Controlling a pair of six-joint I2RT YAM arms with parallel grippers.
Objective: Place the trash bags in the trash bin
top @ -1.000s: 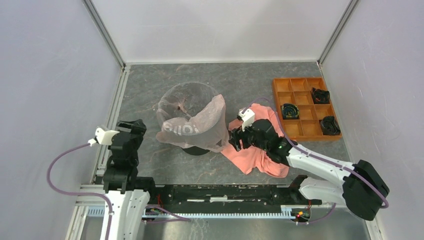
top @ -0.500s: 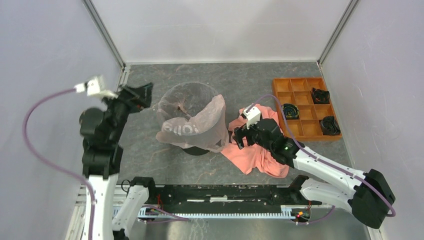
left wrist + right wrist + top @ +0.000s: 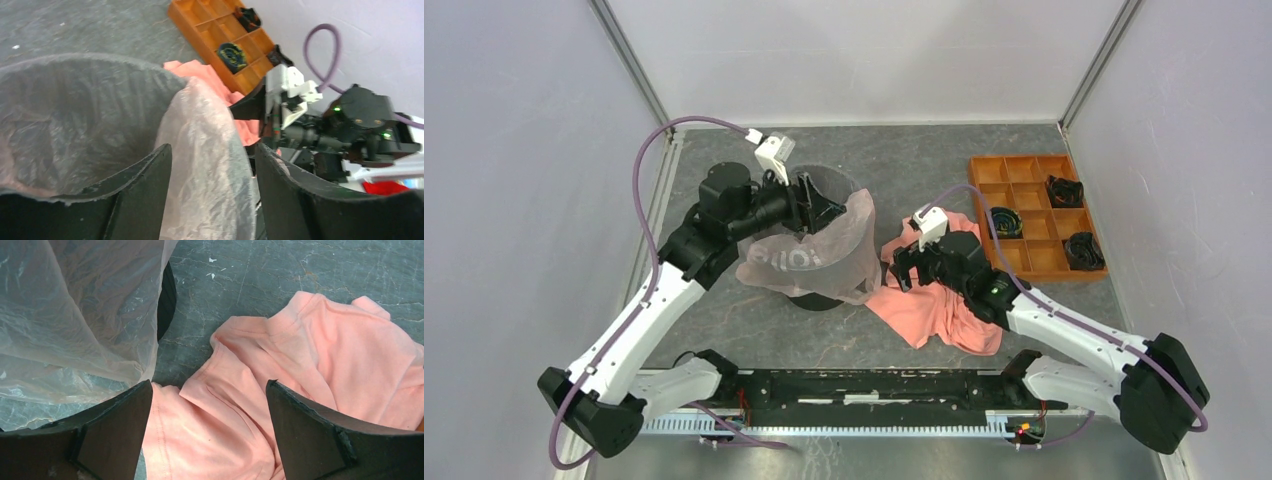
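Note:
The translucent pale pink trash bag (image 3: 809, 255) is draped over and into the black trash bin (image 3: 819, 300); only the bin's dark base shows below it. My left gripper (image 3: 829, 208) is open over the bin's mouth. In the left wrist view its fingers straddle the bag's raised right edge (image 3: 200, 200) without pinching it, the gripper (image 3: 212, 146) wide apart. My right gripper (image 3: 902, 270) is open and empty just right of the bin. In the right wrist view it (image 3: 209, 382) hovers over the coral cloth (image 3: 310, 355), with the bag (image 3: 75, 315) at its left.
The coral-orange cloth (image 3: 939, 305) lies crumpled on the grey table right of the bin, under my right arm. An orange compartment tray (image 3: 1024, 168) with dark coiled items stands at the back right. Enclosure walls close off the left, right and back.
My left arm has swung from the table's left edge up and across to the bin, its gripper now over the bag's rim. My right gripper has barely moved.

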